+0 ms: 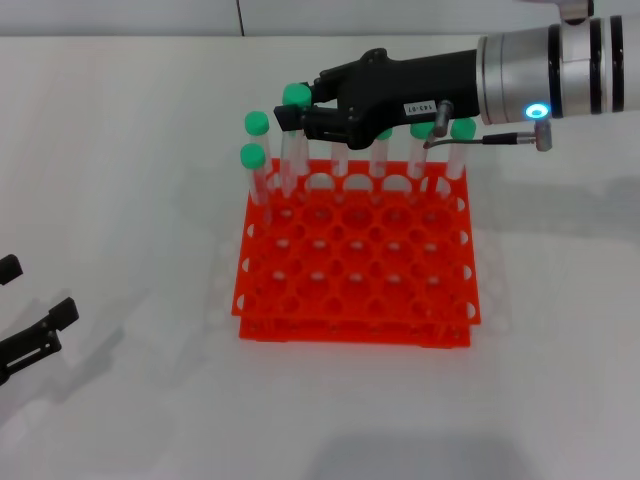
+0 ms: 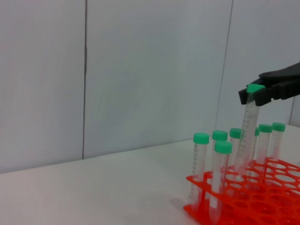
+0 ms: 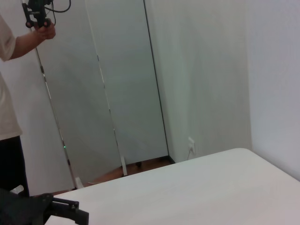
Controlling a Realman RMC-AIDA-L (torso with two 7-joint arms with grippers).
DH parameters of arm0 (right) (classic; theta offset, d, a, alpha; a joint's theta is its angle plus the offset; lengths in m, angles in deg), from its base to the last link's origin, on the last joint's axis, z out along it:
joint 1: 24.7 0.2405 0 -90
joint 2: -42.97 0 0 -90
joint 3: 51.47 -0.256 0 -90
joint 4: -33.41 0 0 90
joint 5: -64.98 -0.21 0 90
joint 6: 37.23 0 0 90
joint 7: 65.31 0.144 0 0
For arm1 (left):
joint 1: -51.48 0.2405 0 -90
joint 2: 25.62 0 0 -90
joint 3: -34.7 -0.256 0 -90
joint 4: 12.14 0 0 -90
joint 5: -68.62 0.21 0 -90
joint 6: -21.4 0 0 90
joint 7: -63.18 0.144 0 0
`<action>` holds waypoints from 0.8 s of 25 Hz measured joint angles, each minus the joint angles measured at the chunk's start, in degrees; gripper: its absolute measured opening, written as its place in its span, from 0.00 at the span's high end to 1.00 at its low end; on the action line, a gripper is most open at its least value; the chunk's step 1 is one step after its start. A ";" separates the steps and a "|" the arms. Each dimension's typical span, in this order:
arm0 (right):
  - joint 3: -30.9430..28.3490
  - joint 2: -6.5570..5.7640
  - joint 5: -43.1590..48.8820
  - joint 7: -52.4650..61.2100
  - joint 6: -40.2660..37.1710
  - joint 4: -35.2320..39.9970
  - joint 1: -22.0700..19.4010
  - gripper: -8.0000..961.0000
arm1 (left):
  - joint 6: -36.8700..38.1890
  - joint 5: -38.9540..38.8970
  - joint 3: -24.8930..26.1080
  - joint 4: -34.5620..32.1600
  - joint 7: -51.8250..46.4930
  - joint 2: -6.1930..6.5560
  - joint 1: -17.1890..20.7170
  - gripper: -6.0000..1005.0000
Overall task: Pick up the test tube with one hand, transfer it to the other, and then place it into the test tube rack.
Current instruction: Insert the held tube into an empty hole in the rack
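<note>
The orange-red test tube rack (image 1: 356,262) stands in the middle of the white table; it also shows in the left wrist view (image 2: 265,193). My right gripper (image 1: 296,112), black with a white label and a blue light on its arm, reaches in from the right over the rack's far left corner. It is shut on the green cap of the test tube (image 1: 293,150), which hangs upright with its lower end just above the rack. The left wrist view shows this gripper (image 2: 257,93) and the tube (image 2: 248,129). My left gripper (image 1: 32,305) is open and empty at the table's near left.
Several other green-capped tubes (image 1: 253,160) stand in the rack's back row and far left corner, close around the held one (image 2: 201,140). A person (image 3: 11,70) stands beyond the table in the right wrist view.
</note>
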 joint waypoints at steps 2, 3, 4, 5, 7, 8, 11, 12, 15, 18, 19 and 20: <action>0.01 -0.01 0.50 0.43 0.43 -0.17 0.32 0.67 | -0.04 0.01 0.00 0.01 -0.04 0.01 -0.16 0.12; 0.00 -0.01 0.78 0.56 0.63 -0.17 0.38 0.67 | -0.07 0.01 0.00 0.02 -0.06 0.02 -0.23 0.12; 0.00 -0.01 1.35 0.72 1.00 -0.11 0.44 0.67 | -0.09 0.01 0.00 0.03 -0.07 0.02 -0.26 0.12; 0.01 0.00 1.64 0.78 1.19 -0.03 0.53 0.67 | -0.13 0.01 0.00 0.03 -0.08 0.03 -0.33 0.12; 0.07 0.03 2.13 0.96 1.46 -0.02 0.79 0.67 | -0.23 -0.03 0.00 0.05 -0.09 0.04 -0.50 0.12; 0.10 0.03 2.46 1.09 1.46 -0.09 1.04 0.67 | -0.25 -0.07 0.00 0.06 -0.09 0.04 -0.65 0.12; 0.21 0.03 3.15 1.26 1.73 -0.26 1.25 0.67 | -0.28 -0.18 0.00 0.33 -0.09 0.04 -1.12 0.12; 0.27 0.03 3.36 1.27 1.93 -0.27 1.26 0.67 | -0.28 -0.25 0.00 0.54 -0.09 0.04 -1.30 0.12; 0.48 0.02 3.85 1.27 2.29 -0.28 1.27 0.67 | -0.35 -0.31 0.00 0.74 -0.13 0.04 -1.64 0.12; 0.66 0.00 4.18 1.27 2.88 -0.28 1.32 0.66 | -0.49 -0.32 0.00 0.76 -0.14 0.04 -1.82 0.12; 0.68 0.00 4.37 1.27 3.00 -0.28 1.35 0.66 | -0.51 -0.32 0.00 0.77 -0.15 0.04 -1.87 0.12; 0.68 0.00 4.57 1.27 3.13 -0.29 1.39 0.66 | -0.52 -0.32 0.00 0.78 -0.15 0.04 -1.98 0.12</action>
